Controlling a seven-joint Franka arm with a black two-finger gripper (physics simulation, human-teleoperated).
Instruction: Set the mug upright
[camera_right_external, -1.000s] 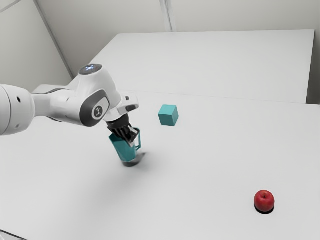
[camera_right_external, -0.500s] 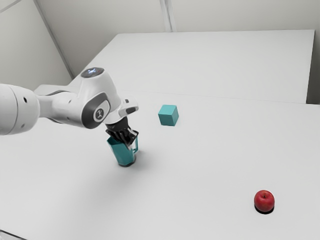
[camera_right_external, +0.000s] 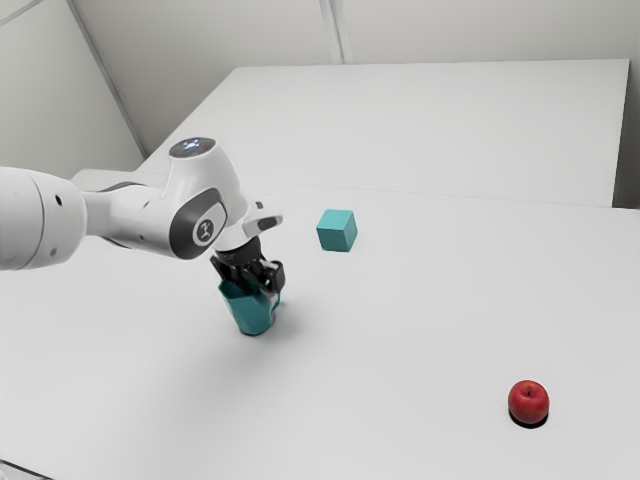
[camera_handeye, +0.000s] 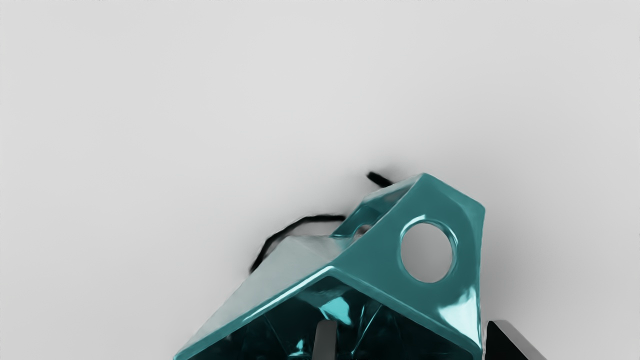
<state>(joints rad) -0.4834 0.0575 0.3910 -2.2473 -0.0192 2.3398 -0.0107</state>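
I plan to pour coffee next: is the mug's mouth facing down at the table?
No, the mug turns its open mouth and dark inside up toward the gripper.

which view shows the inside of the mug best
The wrist view: it looks in at the mouth of the mug, with dark, shiny inner walls in sight. The exterior view shows mostly the mug's outer side, the gripper covering part of the rim.

High and well back, the exterior view looks down across the surface (camera_right_external: 400, 340), the arm (camera_right_external: 130, 215) coming in from nine o'clock! Over to the wrist view, peering steeply down past the fingers (camera_right_external: 275, 276), right up close; both share the mug (camera_right_external: 250, 311) and surface beside it.
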